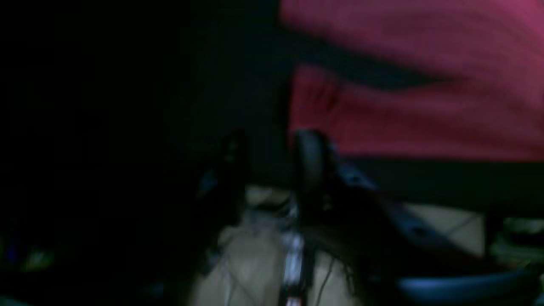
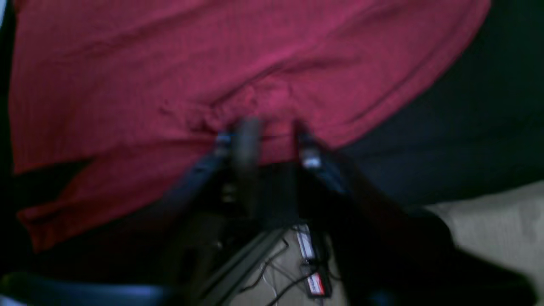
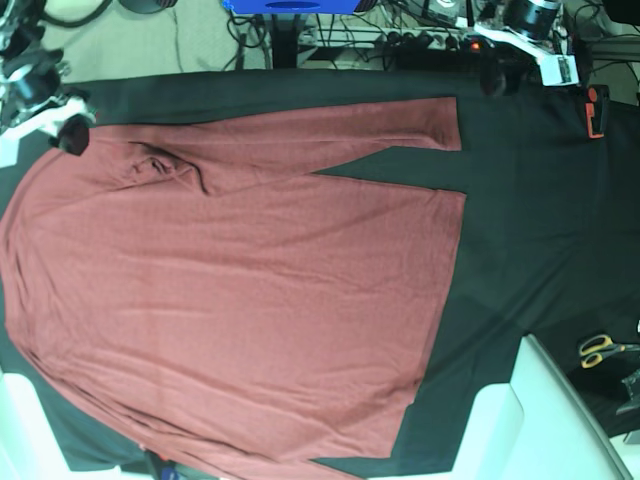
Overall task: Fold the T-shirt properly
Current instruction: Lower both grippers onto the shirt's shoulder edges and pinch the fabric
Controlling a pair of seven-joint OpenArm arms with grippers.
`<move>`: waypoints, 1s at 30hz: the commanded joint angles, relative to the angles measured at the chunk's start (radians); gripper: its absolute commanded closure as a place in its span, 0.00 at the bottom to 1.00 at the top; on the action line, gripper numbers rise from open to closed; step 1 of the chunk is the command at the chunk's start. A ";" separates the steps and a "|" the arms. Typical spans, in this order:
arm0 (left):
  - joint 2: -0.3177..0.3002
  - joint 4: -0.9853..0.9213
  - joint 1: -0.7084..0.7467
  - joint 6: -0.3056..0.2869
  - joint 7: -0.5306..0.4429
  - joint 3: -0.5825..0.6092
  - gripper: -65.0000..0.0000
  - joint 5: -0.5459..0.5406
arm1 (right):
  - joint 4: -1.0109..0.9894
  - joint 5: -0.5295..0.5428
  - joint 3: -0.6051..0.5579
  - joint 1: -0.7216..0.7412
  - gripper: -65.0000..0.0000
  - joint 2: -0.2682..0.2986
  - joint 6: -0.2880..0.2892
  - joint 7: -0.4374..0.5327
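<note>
The maroon T-shirt [image 3: 250, 290] lies spread flat on the black cloth [image 3: 540, 230], one long sleeve [image 3: 330, 135] stretched along the far edge. In the left wrist view my left gripper [image 1: 272, 157] hovers by the sleeve cuff [image 1: 316, 97], its fingers apart with nothing between them. From the base camera the left gripper [image 3: 493, 78] sits just beyond that cuff. My right gripper [image 2: 274, 142] stands open at a bunched wrinkle [image 2: 255, 100] of the T-shirt [image 2: 212, 63]. In the base view the right gripper [image 3: 73, 133] is at the shirt's far left corner.
Yellow-handled scissors [image 3: 600, 348] lie at the right edge, and an orange object [image 3: 597, 110] sits at the far right. White blocks [image 3: 530, 410] occupy the near right corner. A blue item [image 3: 290, 5] and cables [image 3: 420, 40] lie beyond the table's far edge.
</note>
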 commanded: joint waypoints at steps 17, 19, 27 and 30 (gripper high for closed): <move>0.071 -0.141 -0.111 -0.004 0.001 0.001 0.60 -0.016 | -0.125 0.016 0.057 0.099 0.26 0.010 0.010 -0.071; 0.071 -0.151 -0.130 -0.004 0.003 0.002 0.60 -0.016 | -0.134 0.016 0.055 0.101 0.26 0.010 0.010 -0.071; 0.069 -0.191 -0.193 -0.004 0.003 0.039 0.60 -0.016 | -0.134 0.015 0.058 0.102 0.26 0.010 0.141 -0.071; 0.071 -0.221 -0.200 -0.004 0.003 0.076 0.60 -0.016 | -0.134 0.013 0.058 0.102 0.26 0.010 0.142 -0.071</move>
